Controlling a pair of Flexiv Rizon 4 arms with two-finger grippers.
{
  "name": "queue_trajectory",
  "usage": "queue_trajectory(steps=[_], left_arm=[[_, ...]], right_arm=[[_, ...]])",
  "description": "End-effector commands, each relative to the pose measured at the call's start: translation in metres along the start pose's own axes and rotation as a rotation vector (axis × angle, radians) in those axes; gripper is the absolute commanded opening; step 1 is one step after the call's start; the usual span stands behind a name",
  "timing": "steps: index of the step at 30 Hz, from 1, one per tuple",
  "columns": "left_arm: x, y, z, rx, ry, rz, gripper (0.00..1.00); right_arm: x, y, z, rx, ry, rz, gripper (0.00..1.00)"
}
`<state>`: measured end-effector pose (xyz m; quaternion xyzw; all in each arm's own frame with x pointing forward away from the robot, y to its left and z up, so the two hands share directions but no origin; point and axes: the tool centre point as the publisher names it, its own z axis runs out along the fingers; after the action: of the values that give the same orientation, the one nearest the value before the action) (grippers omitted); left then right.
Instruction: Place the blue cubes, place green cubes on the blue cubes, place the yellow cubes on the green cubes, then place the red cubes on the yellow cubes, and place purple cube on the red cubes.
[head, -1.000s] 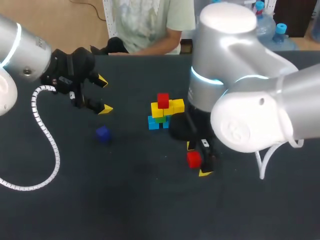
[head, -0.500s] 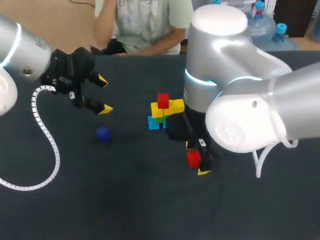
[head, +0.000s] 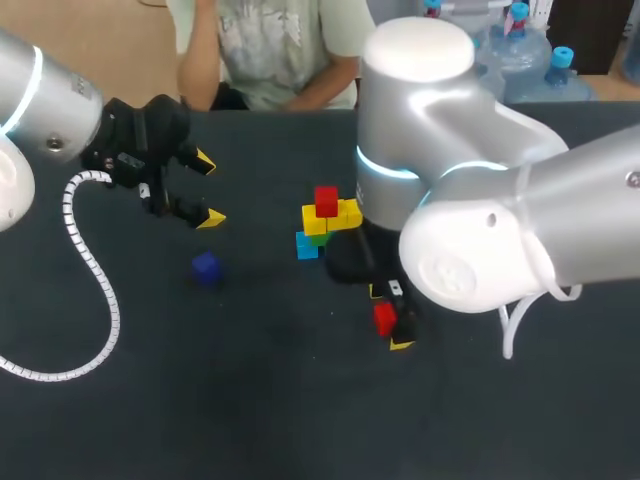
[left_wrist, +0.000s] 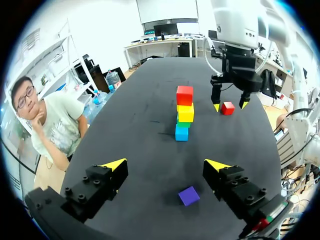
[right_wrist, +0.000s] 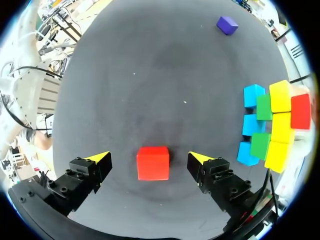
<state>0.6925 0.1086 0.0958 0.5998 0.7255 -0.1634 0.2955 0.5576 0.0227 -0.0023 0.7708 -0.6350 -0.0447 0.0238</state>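
A cube stack (head: 322, 226) stands mid-table: blue at the base, then green and yellow, with one red cube (head: 326, 200) on top. A loose red cube (head: 385, 318) lies on the table between the fingers of my right gripper (head: 390, 318), which is open; the right wrist view shows gaps on both sides of the red cube (right_wrist: 153, 162). A purple cube (head: 206, 267) lies apart at the left. My left gripper (head: 208, 189) hangs open and empty above the table behind the purple cube (left_wrist: 189, 195). The right arm hides the stack's right side in the head view.
The dark table (head: 250, 400) has bare room in front and at the left. My left arm's white cable (head: 95, 270) loops over the left part. The stack (right_wrist: 270, 125) stands close beside my right gripper's one finger.
My right arm's body has swung to the left and covers more of the stack. Its gripper stays around the loose red cube. The left arm has not moved.
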Motion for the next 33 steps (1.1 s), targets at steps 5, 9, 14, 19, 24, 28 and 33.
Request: queue_trajectory(steps=[5,9,14,19,24,28,33], left_arm=[[0.0012,0.0006,0.0003,0.001,-0.003,0.002,1.00],[0.0012,0.0006,0.0003,0.001,-0.003,0.002,1.00],[0.0012,0.0006,0.0003,0.001,-0.003,0.002,1.00],[0.0012,0.0006,0.0003,0.001,-0.003,0.002,1.00],[0.0012,0.0006,0.0003,0.001,-0.003,0.002,1.00],[0.0012,0.0006,0.0003,0.001,-0.003,0.002,1.00],[0.0012,0.0006,0.0003,0.001,-0.003,0.002,1.00]], right_arm=[[0.0079,0.0064,0.0001,0.022,0.001,0.024,1.00],[0.0085,0.0067,-0.0003,0.029,0.003,0.028,1.00],[0.0069,0.0079,0.0019,0.027,0.002,0.026,0.91],[0.0050,0.0077,0.0033,0.023,0.001,0.020,1.00],[0.0055,0.0070,0.0033,0.025,0.005,0.020,0.51],[0.0057,0.0067,0.0029,0.027,0.005,0.020,0.28],[0.0053,0.0061,0.0033,0.023,0.006,0.018,0.15]])
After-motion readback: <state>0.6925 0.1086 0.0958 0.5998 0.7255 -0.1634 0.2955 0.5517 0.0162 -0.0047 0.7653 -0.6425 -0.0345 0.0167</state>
